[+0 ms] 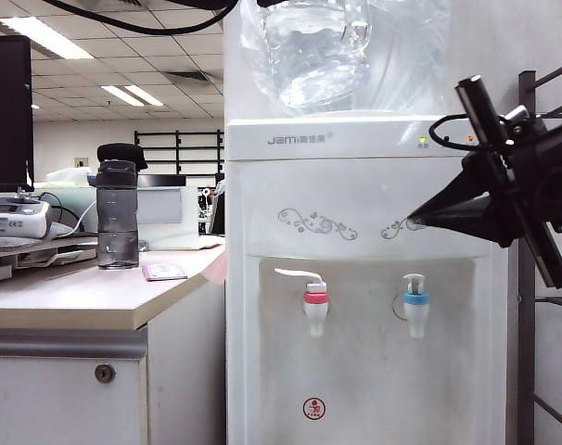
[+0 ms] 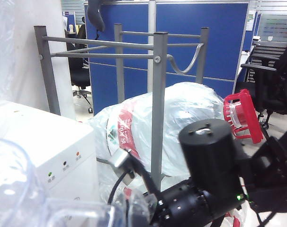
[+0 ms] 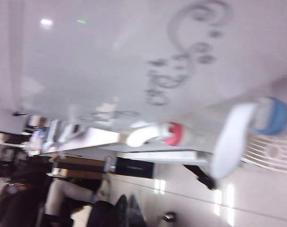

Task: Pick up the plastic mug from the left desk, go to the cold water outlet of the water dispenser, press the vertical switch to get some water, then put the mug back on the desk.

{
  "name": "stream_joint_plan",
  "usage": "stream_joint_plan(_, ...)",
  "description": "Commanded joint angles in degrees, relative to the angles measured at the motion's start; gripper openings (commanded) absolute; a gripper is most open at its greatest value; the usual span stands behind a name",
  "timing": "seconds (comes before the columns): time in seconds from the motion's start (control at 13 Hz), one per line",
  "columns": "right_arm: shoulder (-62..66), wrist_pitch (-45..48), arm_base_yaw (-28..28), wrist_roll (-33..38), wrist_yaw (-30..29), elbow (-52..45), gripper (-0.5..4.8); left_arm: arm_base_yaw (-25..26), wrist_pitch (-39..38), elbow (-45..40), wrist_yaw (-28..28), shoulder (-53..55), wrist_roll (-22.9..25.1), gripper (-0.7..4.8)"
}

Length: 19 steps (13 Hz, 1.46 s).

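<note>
Mug [image 1: 313, 42] is nearest the exterior camera: up high in front of the dispenser's [image 1: 355, 213] big bottle, above its top panel, handle to the right. It is well above both taps and off the desk [image 1: 77, 297]. The left wrist view has the clear faceted wall right against the lens. Left gripper is clamped on the mug; its fingers don't show in any view.

Right gripper [image 1: 420, 216] has its jaws together and empty. Its tip points at the dispenser's front panel by the right-hand swirl. It sits above the cold outlet [image 1: 415, 317] and clear of the switch [image 1: 413, 280]. The right wrist view is blurred, with the blue collar and the red tap [image 1: 315, 311] both in shot.

Desk butts against the dispenser's left side, with a keyhole [image 1: 104, 373] in its front. A grey bottle [image 1: 118, 218] stands upright on it, well apart from the dispenser. A grey rack [image 1: 527, 278] is just right of the dispenser, white bags [image 2: 181, 123] behind that, and blue partitions [image 2: 205, 42] are farthest.
</note>
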Motion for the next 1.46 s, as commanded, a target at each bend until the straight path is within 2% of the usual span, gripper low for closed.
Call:
stream_joint_plan(0.08, 0.0, -8.5, 3.1, -6.5, 6.8, 4.5, -0.08, 0.0, 2.8, 0.4, 0.1, -0.6, 0.6, -0.06)
stream_joint_plan(0.46, 0.7, -13.0, 7.1, -9.2, 16.3, 7.1, -0.08, 0.0, 2.8, 0.4, 0.1, -0.6, 0.6, -0.06)
stream_joint_plan(1.0, 11.3, -10.7, 7.1, -9.2, 17.3, 11.4, -0.08, 0.0, 2.9, 0.4, 0.1, -0.7, 0.6, -0.06)
stream_joint_plan(1.46, 12.0, -11.6, 7.0, -9.2, 20.0, 11.3, -0.08, 0.0, 2.8, 0.4, 0.1, -0.7, 0.6, -0.06)
